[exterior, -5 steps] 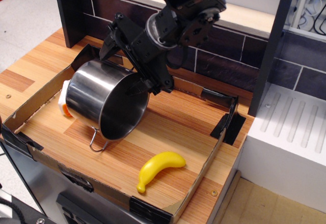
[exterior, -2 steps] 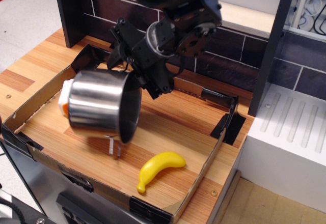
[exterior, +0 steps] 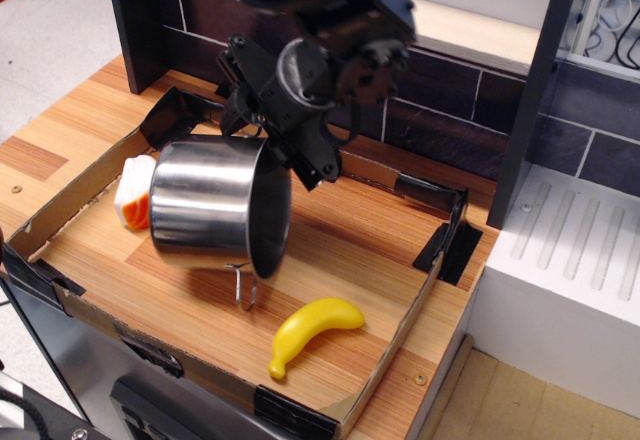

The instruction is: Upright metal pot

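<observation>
1. I am looking for brands, labels or writing, and I am finding none that can be read on the pot, the tray or the arm.
2. The black pincer (exterior: 262, 150) is reaching down from the dark arm (exterior: 330, 20) and is clamping the upper rim of the metal pot (exterior: 215, 205); its fingers are sitting at the rim edge, one of them seemingly inside the mouth, narrowed onto the steel wall.
3. The metal pot is hanging directly below and slightly to the left of the pincer, lying on its side with its open mouth facing right and its flat base facing left.
4. A thin wire loop handle (exterior: 245, 287) is dangling from the lower rim, well beneath the pincer; whether it is touching the wood I cannot tell.
5. The pot is sitting over the shallow cardboard tray (exterior: 395, 345), whose taped corners are showing black, on the wooden desk (exterior: 40, 145).
6. A yellow banana (exterior: 312, 333) is lying in the tray below and to the right of the pincer, apart from the pot.
7. A white and orange object (exterior: 133, 193) is peeking out just beside the pot's base, far left of the pincer.
8. A dark tiled wall (exterior: 440, 90) is standing behind the pincer.
</observation>
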Controlling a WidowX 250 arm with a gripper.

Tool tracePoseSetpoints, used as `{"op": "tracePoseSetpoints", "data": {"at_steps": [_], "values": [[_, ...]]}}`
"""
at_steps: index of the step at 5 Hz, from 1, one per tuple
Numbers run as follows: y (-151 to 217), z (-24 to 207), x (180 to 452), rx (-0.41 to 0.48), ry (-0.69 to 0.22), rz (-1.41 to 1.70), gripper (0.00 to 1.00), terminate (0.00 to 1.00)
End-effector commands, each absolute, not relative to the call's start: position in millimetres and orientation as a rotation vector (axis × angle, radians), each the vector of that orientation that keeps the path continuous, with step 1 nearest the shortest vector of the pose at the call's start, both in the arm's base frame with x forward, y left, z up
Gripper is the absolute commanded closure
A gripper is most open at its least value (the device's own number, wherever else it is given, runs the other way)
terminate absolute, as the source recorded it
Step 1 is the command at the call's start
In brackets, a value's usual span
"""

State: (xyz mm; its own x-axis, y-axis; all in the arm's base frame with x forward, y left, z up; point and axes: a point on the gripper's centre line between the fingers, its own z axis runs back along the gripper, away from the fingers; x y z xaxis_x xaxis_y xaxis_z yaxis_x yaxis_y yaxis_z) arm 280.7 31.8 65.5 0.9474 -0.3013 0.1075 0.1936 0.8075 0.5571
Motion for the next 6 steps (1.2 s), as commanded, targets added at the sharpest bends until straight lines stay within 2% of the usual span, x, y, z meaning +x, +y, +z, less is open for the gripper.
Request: {"op": "tracePoseSetpoints", "data": {"at_steps": [1, 2, 4, 5, 6], "values": [[35, 97, 300, 0.377, -0.359, -0.178, 1.0, 0.0], [36, 103, 304, 0.211, -0.404, -0.088, 1.0, 0.0], [35, 100, 310, 0.054, -0.404, -0.037, 1.0, 0.0], [45, 97, 310, 0.048, -0.392, -0.031, 1.0, 0.0], [54, 92, 303, 0.115, -0.4, -0.053, 0.0, 0.0]]}}
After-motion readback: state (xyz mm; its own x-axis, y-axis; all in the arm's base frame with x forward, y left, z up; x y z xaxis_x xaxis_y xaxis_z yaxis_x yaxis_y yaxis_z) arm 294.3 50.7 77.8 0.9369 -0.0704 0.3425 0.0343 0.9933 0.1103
